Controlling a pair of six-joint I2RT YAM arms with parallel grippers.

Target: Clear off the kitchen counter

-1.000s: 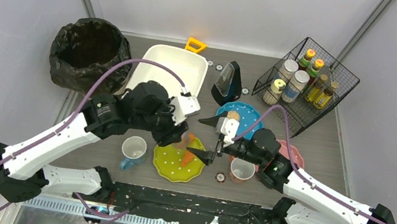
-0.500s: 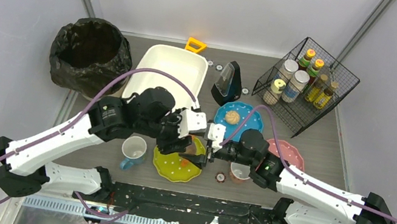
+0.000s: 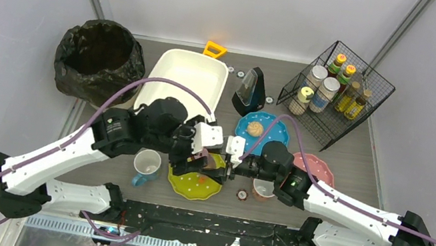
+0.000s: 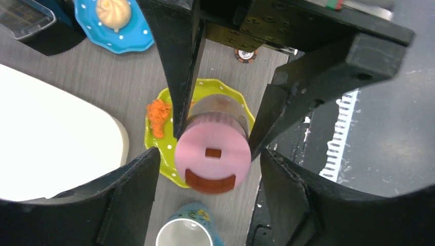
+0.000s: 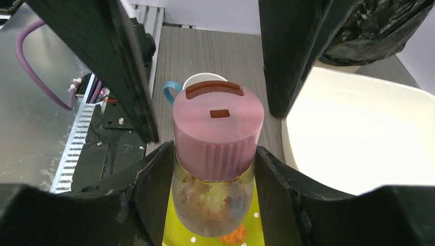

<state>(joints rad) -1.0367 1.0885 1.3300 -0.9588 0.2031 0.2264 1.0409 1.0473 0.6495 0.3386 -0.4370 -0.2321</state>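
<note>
Kitchen counter [image 3: 357, 162], spice jar [image 5: 218, 128] — right pincer [image 5: 213, 171] clasping

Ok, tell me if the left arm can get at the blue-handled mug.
Probably yes: the mug sits uncovered beside the left gripper, whose open fingers must first back off the pink-lidded jar.

The left gripper [image 4: 209, 169] and right gripper [image 5: 213, 148] crowd round the jar [image 5: 218, 123] over the yellow plate [image 3: 190, 187], with no gap between them. A mug [image 3: 146, 164] stands just left, a cup [image 3: 263, 190] just right, and the tub [image 3: 183, 73] and blue plate [image 3: 268, 130] behind. A wire rack lies far right.
</note>
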